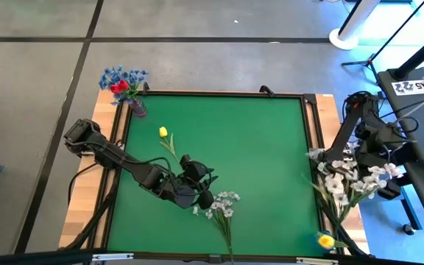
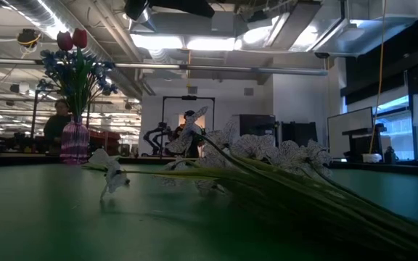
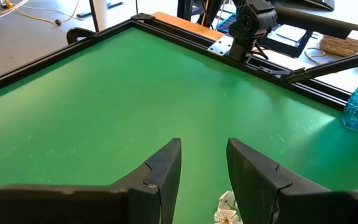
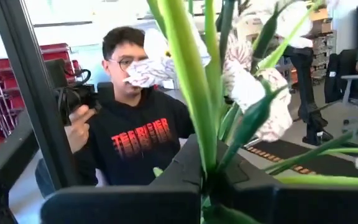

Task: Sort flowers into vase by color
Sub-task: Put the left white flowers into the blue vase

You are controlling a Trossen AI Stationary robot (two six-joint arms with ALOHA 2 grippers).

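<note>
The left gripper (image 1: 201, 197) hovers high over the near middle of the green mat (image 1: 256, 140), its fingers (image 3: 166, 168) spread with nothing between them. Just beside it, to the right, lies a white spray (image 1: 221, 207) with its stalk running toward the near edge; a few of its petals show below the fingers in the left wrist view. A yellow tulip (image 1: 163, 132) lies farther back and to the left, apart from the gripper.

The vase (image 1: 138, 108) stands at the far left corner, already holding red tulips (image 1: 119, 86) and blue sprigs (image 1: 127, 76).

The right gripper (image 4: 207, 180) waits at the right edge of the table, pressed shut on green stems of a white bunch (image 1: 348, 180). Another yellow flower stands in a blue vase at the near right corner.

The step in hand looks like picking up the white spray. Next, the left gripper likely needs to shift right over the stalk, come down and close.
</note>
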